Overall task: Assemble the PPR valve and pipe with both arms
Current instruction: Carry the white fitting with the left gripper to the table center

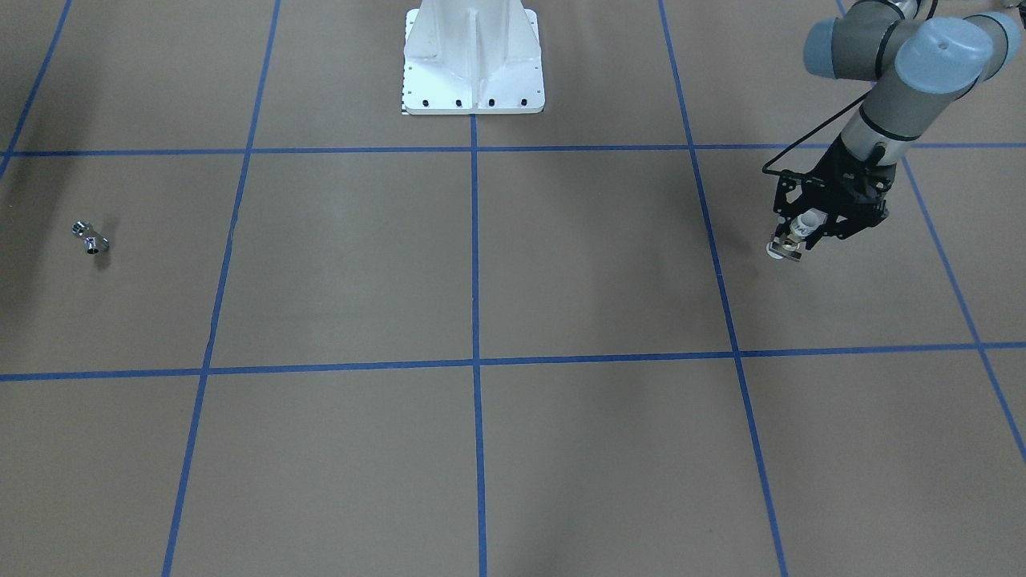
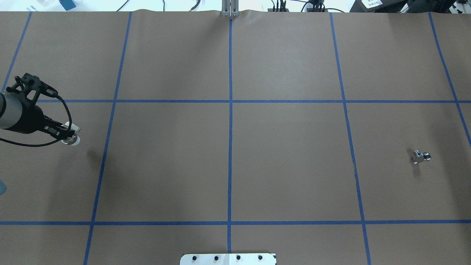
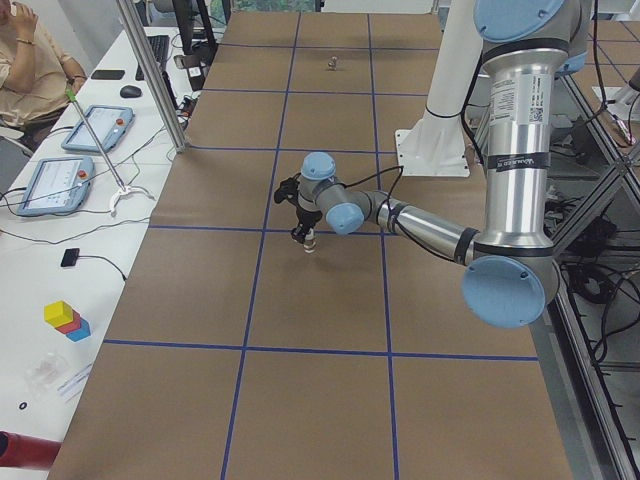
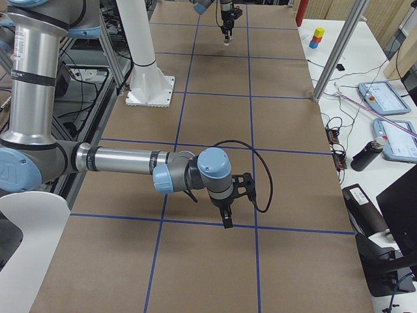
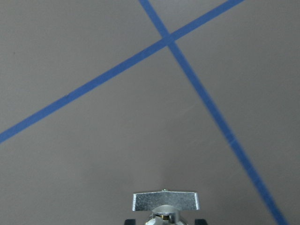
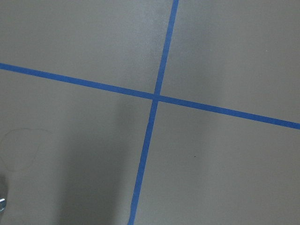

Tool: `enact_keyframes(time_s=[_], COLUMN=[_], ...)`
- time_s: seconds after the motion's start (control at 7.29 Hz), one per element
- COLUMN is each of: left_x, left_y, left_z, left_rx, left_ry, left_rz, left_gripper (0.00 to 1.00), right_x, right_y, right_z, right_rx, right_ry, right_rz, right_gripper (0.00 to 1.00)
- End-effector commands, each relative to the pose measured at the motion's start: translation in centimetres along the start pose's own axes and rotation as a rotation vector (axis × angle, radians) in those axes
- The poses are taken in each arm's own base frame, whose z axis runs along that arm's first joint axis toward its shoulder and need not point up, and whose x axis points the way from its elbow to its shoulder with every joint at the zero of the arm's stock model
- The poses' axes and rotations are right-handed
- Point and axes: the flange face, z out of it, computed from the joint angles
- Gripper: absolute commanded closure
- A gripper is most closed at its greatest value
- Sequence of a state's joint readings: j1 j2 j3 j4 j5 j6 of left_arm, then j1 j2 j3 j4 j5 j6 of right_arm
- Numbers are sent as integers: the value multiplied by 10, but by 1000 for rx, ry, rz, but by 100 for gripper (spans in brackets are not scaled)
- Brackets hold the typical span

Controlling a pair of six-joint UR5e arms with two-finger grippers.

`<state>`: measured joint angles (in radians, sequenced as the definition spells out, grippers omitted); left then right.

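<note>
While the left end effector [image 1: 795,240] is clenched on the PPR valve [image 1: 789,248] at the left end of the bench [image 2: 287,147], the pipe [image 2: 420,157] lies alone toward the opposite end, well apart from it. The valve's shadow falls separate from it, which suggests it hangs just clear of the surface. In the left wrist view the valve's flat tab [image 5: 164,200] sits level across the bottom of the picture, with the fingers mostly hidden below it. The right end effector [image 4: 225,214] shows only in the exterior right view, hovering near a blue tape line, and I cannot tell whether it is released or clenched.

By its look, the pipe is small, light, rigid metal with a polished chrome skin. It will likely be slippery and may skate or roll if nudged from one side. The better hold seems to be across a straight leg near the bend, leaving one round open end free to meet the valve. The valve is stiff too, part plastic and part metal, and a grip on its body should leave the white ring end exposed. Mating two such small parts will call for close alignment.
</note>
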<state>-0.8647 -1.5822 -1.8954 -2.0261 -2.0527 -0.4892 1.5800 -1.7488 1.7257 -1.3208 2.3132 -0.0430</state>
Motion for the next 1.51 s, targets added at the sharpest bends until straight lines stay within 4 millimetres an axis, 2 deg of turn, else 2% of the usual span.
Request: enact_keyframes(time_s=[0.0, 0.14, 0.27, 0.41, 0.55, 0.69, 0.82, 0.96, 1.1, 1.23, 1.37], left_x=[67, 119, 182, 233, 276, 319, 355, 382, 394, 399, 398], left_y=[-74, -117, -144, -166, -188, -205, -234, -249, -255, -253, -252], left_z=[-20, -29, -34, -38, -29, -8, 6, 29, 49, 67, 75], left_rx=[19, -4, -49, -70, -53, -56, -59, -67, -54, -45, -53], left_ry=[31, 37, 52, 69, 63, 42, 24, -6, -22, -2, -10], left_rz=[-86, -120, -141, -196, -236, -272, -309, -326, -327, -332, -332], left_gripper=[100, 100, 100, 100, 100, 100, 100, 100, 100, 100, 100], right_x=[0, 0, 0, 0, 0, -1, -1, -1, -1, -1, -1], right_y=[0, 0, 0, 0, 0, 0, 0, -1, -1, -1, 1], right_z=[0, 0, 0, 1, 1, 1, 0, 0, 0, 0, 1], right_rx=[0, 0, 0, -1, -1, -2, 0, 1, 1, 1, -3], right_ry=[-2, -2, -2, -8, -8, -8, -9, -12, -17, -17, -17], right_rz=[2, 0, 2, 3, 1, 1, 2, 2, 2, 0, 5], right_gripper=[0, 0, 0, 0, 0, 0, 0, 0, 0, 0, 0])
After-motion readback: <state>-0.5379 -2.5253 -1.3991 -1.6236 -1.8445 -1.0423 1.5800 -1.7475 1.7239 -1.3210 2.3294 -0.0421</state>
